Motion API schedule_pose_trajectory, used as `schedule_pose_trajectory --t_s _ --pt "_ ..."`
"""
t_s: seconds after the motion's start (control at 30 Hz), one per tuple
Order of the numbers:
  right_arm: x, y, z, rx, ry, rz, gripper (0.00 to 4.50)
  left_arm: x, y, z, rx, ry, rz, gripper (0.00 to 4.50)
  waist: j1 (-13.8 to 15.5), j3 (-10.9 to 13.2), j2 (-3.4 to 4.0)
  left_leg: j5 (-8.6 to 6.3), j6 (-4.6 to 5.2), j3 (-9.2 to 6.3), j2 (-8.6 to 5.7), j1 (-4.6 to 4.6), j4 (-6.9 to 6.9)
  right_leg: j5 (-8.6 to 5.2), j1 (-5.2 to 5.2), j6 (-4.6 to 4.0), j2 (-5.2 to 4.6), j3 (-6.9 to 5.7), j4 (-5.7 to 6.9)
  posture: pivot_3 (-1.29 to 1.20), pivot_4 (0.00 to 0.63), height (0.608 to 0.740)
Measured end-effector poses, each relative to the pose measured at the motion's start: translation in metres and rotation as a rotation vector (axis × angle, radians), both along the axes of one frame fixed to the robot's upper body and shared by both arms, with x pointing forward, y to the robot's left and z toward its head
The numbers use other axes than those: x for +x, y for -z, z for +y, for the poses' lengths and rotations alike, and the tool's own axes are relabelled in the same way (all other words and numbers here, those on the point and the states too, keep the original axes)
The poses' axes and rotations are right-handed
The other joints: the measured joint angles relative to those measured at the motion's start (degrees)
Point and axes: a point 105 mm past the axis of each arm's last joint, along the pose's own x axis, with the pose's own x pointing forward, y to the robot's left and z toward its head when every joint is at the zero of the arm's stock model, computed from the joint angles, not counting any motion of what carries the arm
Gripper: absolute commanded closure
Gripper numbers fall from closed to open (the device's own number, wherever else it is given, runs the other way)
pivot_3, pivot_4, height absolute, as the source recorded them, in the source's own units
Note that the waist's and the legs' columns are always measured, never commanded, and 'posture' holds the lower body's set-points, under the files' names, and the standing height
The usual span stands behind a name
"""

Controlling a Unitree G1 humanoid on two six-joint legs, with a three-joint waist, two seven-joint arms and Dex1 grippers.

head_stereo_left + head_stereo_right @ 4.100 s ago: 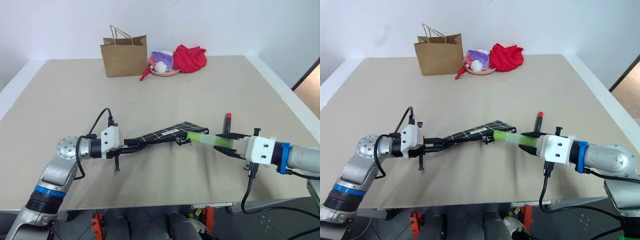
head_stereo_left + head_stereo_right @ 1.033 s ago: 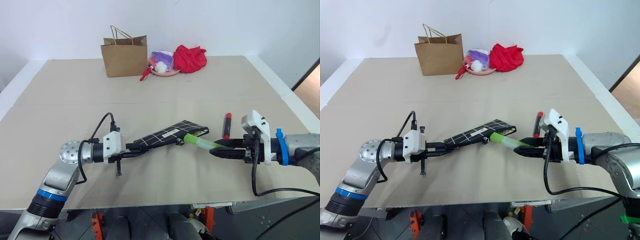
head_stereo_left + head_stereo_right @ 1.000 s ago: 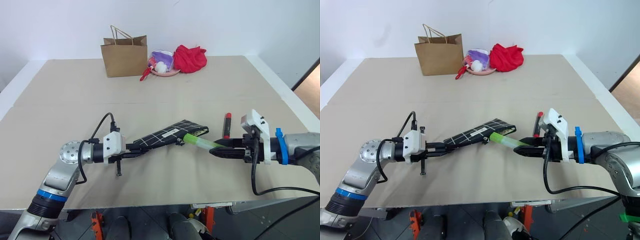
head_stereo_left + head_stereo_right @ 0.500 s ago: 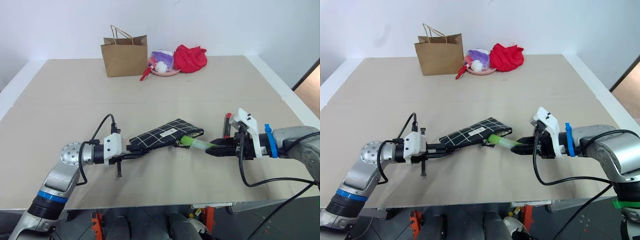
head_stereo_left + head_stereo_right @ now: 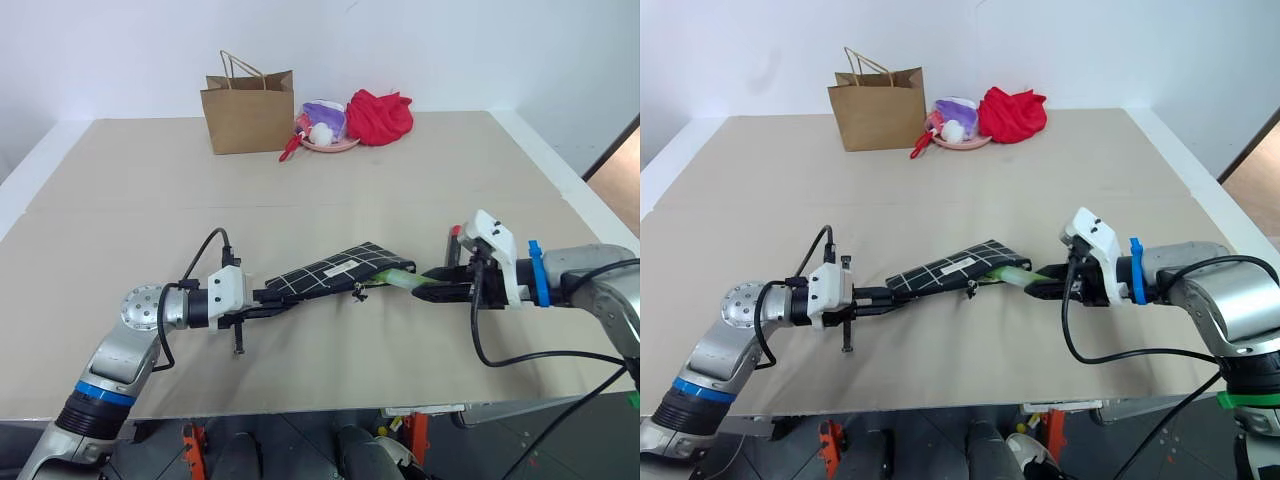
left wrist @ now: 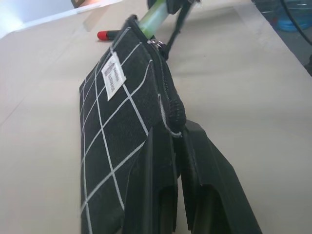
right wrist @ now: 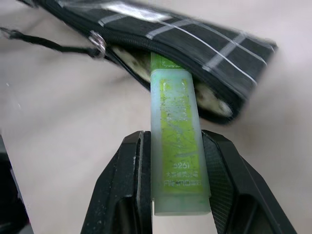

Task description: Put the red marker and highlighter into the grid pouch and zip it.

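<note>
The black grid pouch (image 5: 335,272) is held up off the table, and my left gripper (image 5: 278,296) is shut on its near end; its fingers (image 6: 161,195) pinch the fabric by the zipper. The pouch mouth is open at the other end. My right gripper (image 5: 432,292) is shut on the light-green highlighter (image 7: 173,97), whose front end sits inside the pouch mouth (image 7: 146,61). The red marker (image 5: 456,233) lies on the table just behind the right gripper, partly hidden by it, and its red cap (image 6: 108,34) shows beyond the pouch.
A brown paper bag (image 5: 248,112), a pink dish with small items (image 5: 325,132) and a red cloth bundle (image 5: 380,115) stand at the table's far side. The table's front edge (image 5: 300,412) runs close below both arms.
My right gripper has moved toward the pouch and pushed the highlighter's front end deeper into the open mouth. The left gripper has kept its hold in place.
</note>
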Motion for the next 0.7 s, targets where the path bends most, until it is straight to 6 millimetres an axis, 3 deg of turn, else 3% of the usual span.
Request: schedule_pose_trajectory --t_s 0.17,0.4,0.63,0.7 --pt "0.004 0.007 0.02 0.01 -0.018 0.038 3.41 0.0 0.0 -0.002 -0.002 0.007 -0.001 4.5 0.02 0.01 0.01 0.0 0.0 0.0 0.0 -0.02 -0.01 0.0 -0.02 0.0 0.0 0.0 0.0 0.0 0.15 0.74" --pt "0.006 0.014 0.028 -0.022 -0.033 0.075 3.41 -0.001 0.0 -0.003 -0.002 0.019 0.003 4.5 0.07 0.01 0.02 0.0 0.0 -0.01 0.0 -0.06 -0.01 -0.03 -0.02 0.02 0.0 -0.01 0.0 0.0 0.15 0.74" --pt "0.013 0.011 0.031 -0.007 -0.023 0.055 0.24 -0.002 0.001 -0.003 -0.006 0.017 0.006 4.5 0.06 0.02 0.02 0.0 0.0 -0.02 0.0 -0.06 -0.01 -0.02 -0.03 0.02 0.0 -0.03 0.0 0.0 0.15 0.74" --pt "0.008 0.007 0.029 0.009 -0.045 0.058 0.04 -0.002 0.002 -0.003 -0.008 0.015 0.006 4.5 0.07 0.02 0.03 0.0 0.01 -0.02 0.0 -0.07 -0.03 -0.04 -0.03 0.03 0.0 -0.03 0.0 0.0 0.15 0.74"
